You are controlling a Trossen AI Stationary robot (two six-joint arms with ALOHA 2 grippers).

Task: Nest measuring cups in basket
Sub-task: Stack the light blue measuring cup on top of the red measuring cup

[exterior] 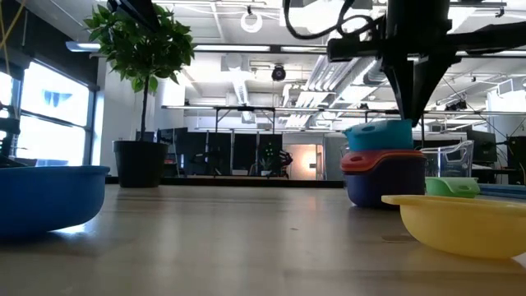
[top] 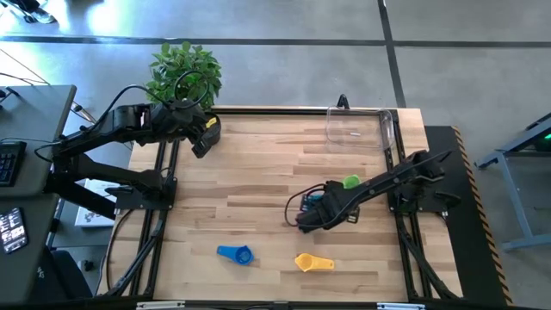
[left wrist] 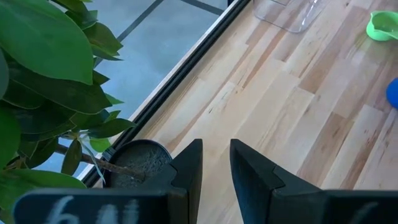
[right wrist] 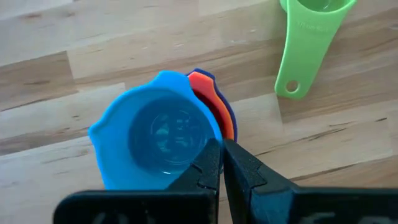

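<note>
My right gripper (right wrist: 222,152) stands over a stack of three cups near the table's middle: teal (right wrist: 155,140) on top, red (right wrist: 208,93) under it, purple (exterior: 386,187) at the bottom. It is shut on the teal cup. The green cup (top: 350,182) lies just beyond the stack, toward the far edge. The blue cup (top: 234,254) and the yellow cup (top: 312,262) lie near the near edge. The clear basket (top: 360,129) stands at the far edge. No orange cup shows. My left gripper (top: 202,138) waits open at the far left, touching nothing. My right gripper comes from above, pointing down, onto the teal cup's rim (right wrist: 205,134) on the side next to the red cup's edge. One finger (right wrist: 210,163) stands over the cup's inside and the other outside. The teal cup sits upright in the red one (exterior: 380,161).
A plant in a black round pot (left wrist: 137,163) stands on the table's far left corner, close to my left gripper (left wrist: 216,155). The table's black frame rails (top: 164,185) run along both sides. Bare wood lies between the stack and the basket (exterior: 448,160).
</note>
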